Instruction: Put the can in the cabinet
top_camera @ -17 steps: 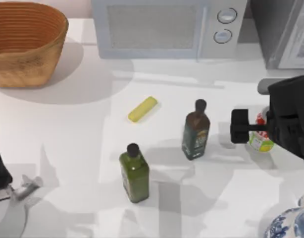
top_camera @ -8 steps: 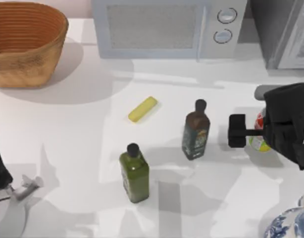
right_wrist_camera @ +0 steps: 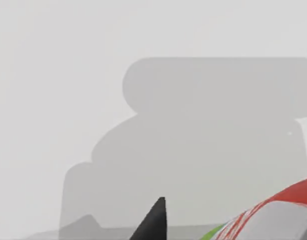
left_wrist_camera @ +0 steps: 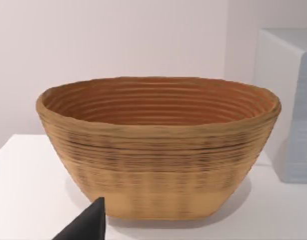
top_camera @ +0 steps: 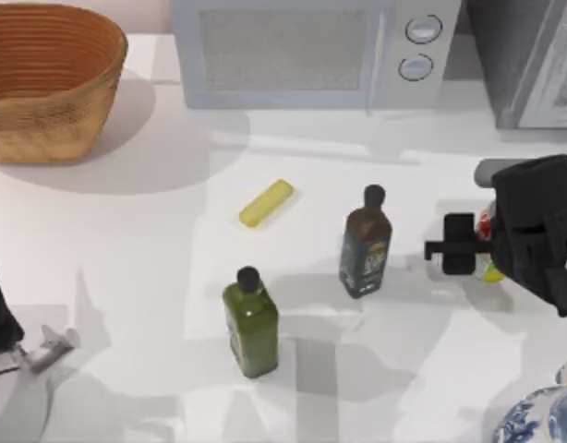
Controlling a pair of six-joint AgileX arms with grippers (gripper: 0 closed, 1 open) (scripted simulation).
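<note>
Here the right end effector sits low over the can, fingers narrowed around it, apparently gripping. The can stands on the surface directly beneath the end effector. Lift straight before swinging toward the cabinet beyond it. Left arm stays parked.

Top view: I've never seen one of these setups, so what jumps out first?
Probably the black right gripper at the table's right side, hanging over a small red, white and green can. Next, two bottles stand mid-table: a dark brown bottle and a green bottle. A big woven basket fills the far left corner, beside a white microwave.
</note>
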